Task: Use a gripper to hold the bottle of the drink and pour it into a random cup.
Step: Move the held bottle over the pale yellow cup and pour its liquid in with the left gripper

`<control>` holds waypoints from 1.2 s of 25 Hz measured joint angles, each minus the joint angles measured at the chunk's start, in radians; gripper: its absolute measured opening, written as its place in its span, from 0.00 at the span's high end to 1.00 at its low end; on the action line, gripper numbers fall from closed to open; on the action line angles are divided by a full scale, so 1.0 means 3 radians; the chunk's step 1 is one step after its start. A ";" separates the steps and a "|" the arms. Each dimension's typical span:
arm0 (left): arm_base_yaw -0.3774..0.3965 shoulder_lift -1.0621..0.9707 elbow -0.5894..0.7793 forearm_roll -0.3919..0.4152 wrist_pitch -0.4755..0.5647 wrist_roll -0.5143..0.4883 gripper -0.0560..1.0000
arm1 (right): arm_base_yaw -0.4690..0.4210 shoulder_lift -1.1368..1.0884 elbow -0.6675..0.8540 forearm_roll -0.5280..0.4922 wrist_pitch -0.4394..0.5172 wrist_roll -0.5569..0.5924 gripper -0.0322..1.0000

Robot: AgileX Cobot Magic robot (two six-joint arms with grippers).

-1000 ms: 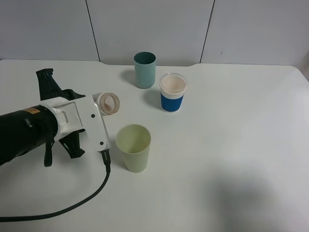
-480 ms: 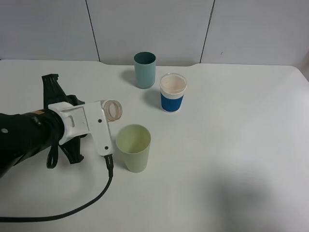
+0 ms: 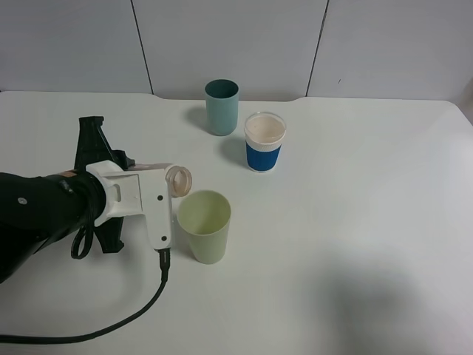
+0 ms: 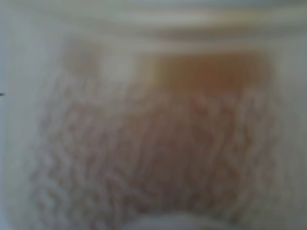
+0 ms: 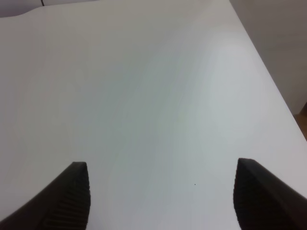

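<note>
Spillage is the main danger I see: the bottle (image 3: 176, 182) lies almost on its side, and its open mouth is just beside the rim of the pale green cup (image 3: 205, 225), on the side where the left gripper (image 3: 159, 194) is. To my eye the mouth is not fully over the opening. If it tips more from this place, the brown drink (image 4: 211, 72) could run down the outside of the cup onto the table (image 3: 355, 222). The white frame of the gripper is also very near the cup wall, and a small push could knock this light cup over. The left gripper is closed tight on the body of the bottle; its own camera shows only a blurred label and brown liquid. The right gripper (image 5: 160, 191) stands partly open over bare table and holds nothing. The teal cup (image 3: 222, 106) and the white cup with the blue band (image 3: 264, 141) stand behind the green cup, well apart from the bottle.
</note>
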 joint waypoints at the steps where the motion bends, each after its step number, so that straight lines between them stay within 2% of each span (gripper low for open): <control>1: 0.0000 0.0000 0.0000 0.0000 -0.0017 0.0032 0.60 | 0.0000 0.0000 0.0000 0.0000 0.0000 0.0000 0.36; 17: 0.0000 0.0000 -0.0074 -0.0170 -0.0071 0.0525 0.60 | 0.0000 0.0000 0.0000 0.0000 0.0000 0.0000 0.36; 30: 0.0000 0.0002 -0.0118 -0.0443 -0.0075 0.0903 0.60 | 0.0000 0.0000 0.0000 0.0000 0.0000 0.0000 0.36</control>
